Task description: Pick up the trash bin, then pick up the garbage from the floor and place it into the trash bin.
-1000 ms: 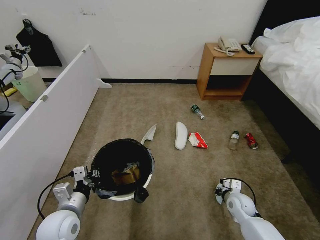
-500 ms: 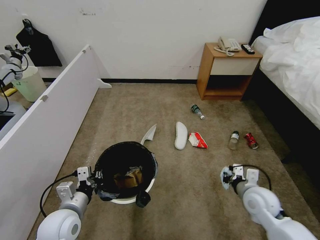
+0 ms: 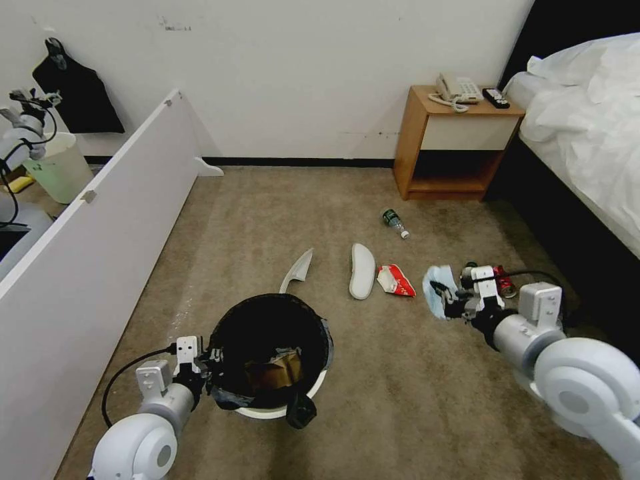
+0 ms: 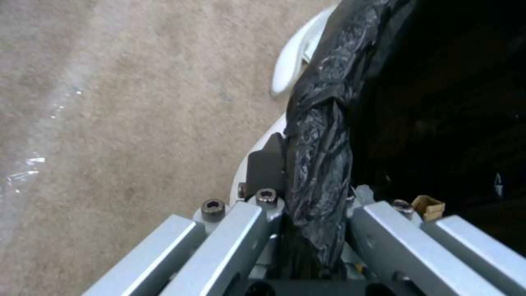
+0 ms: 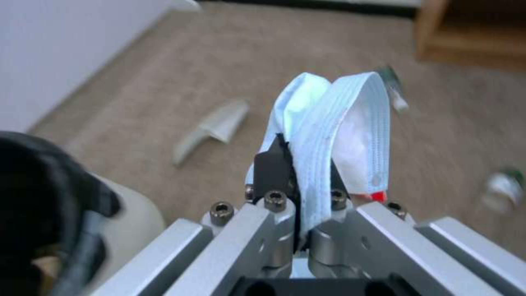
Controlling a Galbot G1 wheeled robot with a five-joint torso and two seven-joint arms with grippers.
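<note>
Left claw [image 3: 212, 368] pinches together on the crinkled black liner folded over the rim of the round white trash bin [image 3: 277, 353], which holds a brown cardboard scrap [image 3: 275, 375]; the right claw [image 3: 445, 305] is clamped on a pleated light-blue wad [image 3: 437, 298] raised above the floor [image 3: 373, 393]. Beyond the right claw on the short-pile beige carpet lie a red-white wrapper [image 3: 396, 280], a white slipper [image 3: 362, 270], a small bottle [image 3: 395, 222], then a wooden nightstand [image 3: 453, 143] beside a rumpled white bed [image 3: 587, 127].
</note>
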